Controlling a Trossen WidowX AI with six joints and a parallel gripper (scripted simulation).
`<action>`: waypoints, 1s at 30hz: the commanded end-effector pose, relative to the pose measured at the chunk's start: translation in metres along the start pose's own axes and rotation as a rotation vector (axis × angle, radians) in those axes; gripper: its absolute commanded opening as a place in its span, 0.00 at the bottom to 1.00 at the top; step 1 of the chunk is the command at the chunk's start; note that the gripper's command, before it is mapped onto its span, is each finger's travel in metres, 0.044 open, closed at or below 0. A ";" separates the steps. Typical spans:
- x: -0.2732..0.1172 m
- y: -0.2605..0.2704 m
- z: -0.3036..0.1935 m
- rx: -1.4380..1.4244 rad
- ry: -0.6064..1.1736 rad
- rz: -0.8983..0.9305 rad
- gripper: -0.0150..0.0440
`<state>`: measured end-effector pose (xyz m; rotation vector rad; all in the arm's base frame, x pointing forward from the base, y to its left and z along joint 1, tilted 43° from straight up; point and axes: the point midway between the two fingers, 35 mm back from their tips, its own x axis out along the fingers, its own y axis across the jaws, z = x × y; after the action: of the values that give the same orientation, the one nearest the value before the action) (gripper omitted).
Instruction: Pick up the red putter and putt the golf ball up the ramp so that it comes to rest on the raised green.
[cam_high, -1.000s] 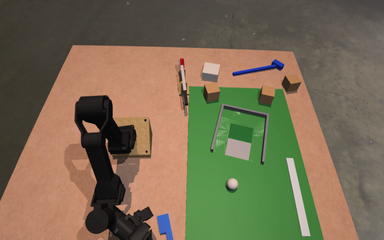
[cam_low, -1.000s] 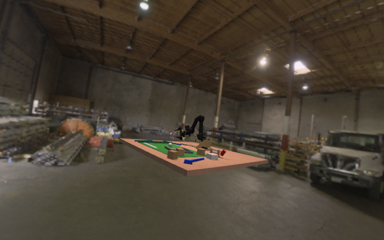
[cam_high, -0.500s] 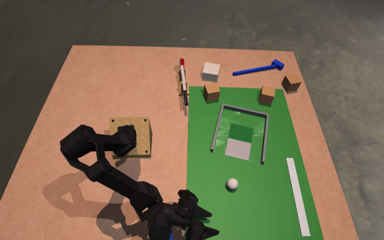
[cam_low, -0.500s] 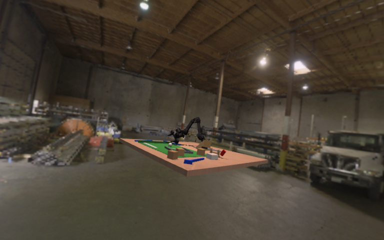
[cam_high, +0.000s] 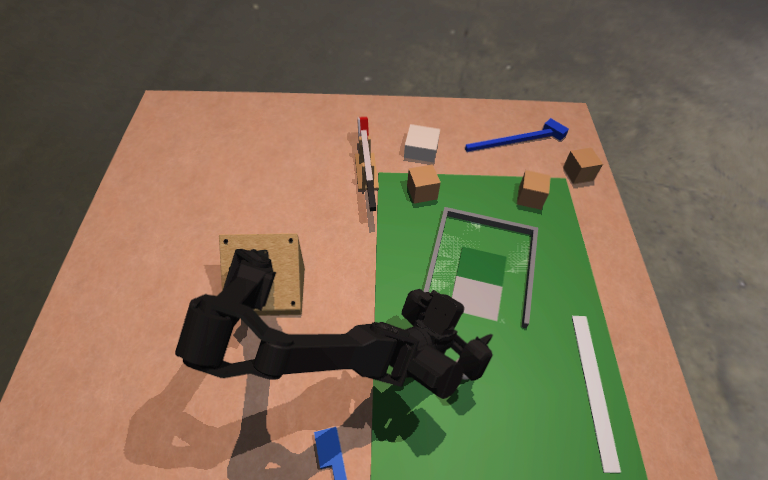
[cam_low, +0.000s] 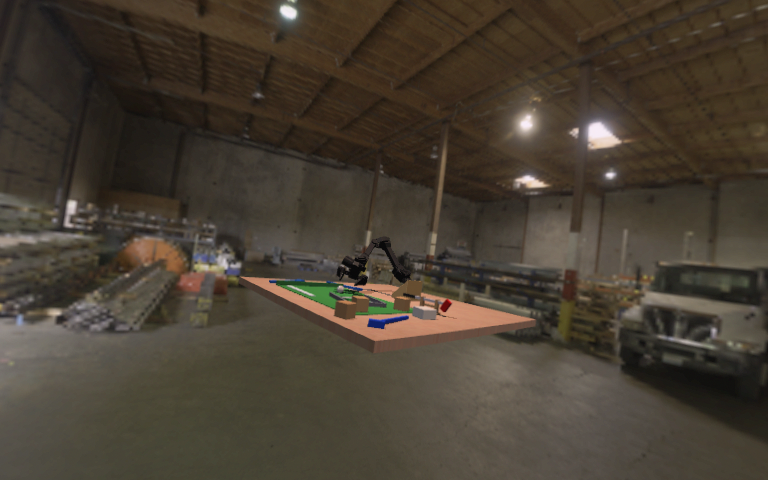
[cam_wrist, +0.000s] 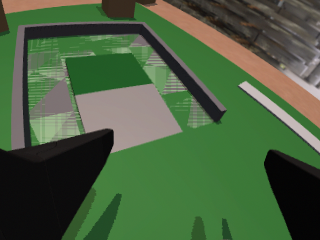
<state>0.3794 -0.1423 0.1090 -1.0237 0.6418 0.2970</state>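
Note:
The red putter's head (cam_high: 363, 123) (cam_low: 446, 305) is at the far side of the table; its pale shaft with a dark end rests on a small wooden stand. My gripper (cam_high: 468, 339) (cam_low: 351, 279) (cam_wrist: 190, 147) is open and empty, over the mat near the ramp's front, far from the putter. The white golf ball (cam_high: 465, 377) (cam_low: 340, 288) is on the mat, mostly hidden under the gripper in the top view and out of the wrist view. The pale ramp (cam_high: 478, 297) (cam_wrist: 125, 112) leads to the dark green patch (cam_high: 481, 264) (cam_wrist: 107, 72), inside a three-sided grey border (cam_high: 531, 277) (cam_wrist: 18, 90).
Wooden cubes (cam_high: 423, 183) (cam_high: 534, 189) (cam_high: 583, 165) stand beyond the border. A white block (cam_high: 421, 142) (cam_low: 424, 312) is beside the putter. A blue putter (cam_high: 509, 139) (cam_low: 393, 321) lies at the back right, a blue object (cam_high: 328, 447) at the front. A white strip (cam_high: 595, 390) (cam_wrist: 280, 112) lies right.

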 end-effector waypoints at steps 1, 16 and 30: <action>0.030 0.046 0.034 0.015 0.022 0.189 1.00; 0.041 0.273 0.129 -0.304 0.410 0.771 1.00; 0.013 0.343 0.136 -0.661 0.637 0.791 1.00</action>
<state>0.2583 0.1498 -0.0872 -1.4734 1.5936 0.9528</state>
